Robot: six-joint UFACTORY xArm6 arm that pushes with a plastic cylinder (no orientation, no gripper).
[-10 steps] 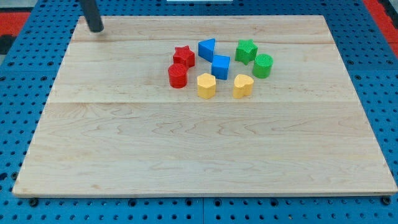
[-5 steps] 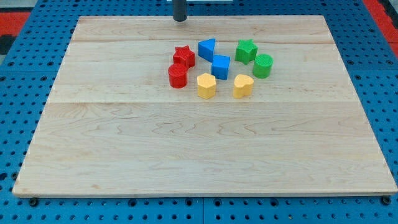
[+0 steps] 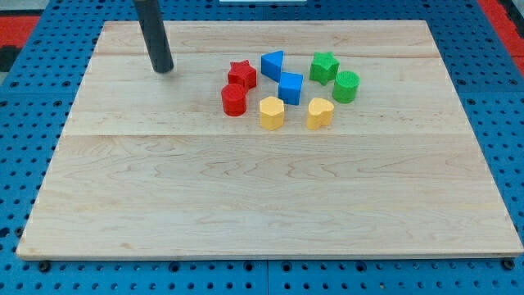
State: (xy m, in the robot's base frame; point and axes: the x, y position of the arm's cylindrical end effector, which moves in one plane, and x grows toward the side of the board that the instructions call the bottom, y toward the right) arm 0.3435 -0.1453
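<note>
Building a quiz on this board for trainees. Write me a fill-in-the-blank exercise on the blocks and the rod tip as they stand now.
1. My tip stands toward the view's ___ of all the blocks, touching none.
2. The block nearest my tip is the red ___.
3. The blue cube sits between the red star and the ___ cylinder.
4. The two blocks nearest the view's bottom, one a heart, are both ___.

Missing words: left; star; green; yellow

My tip [image 3: 164, 69] stands left of red star [image 3: 241, 74].
</note>
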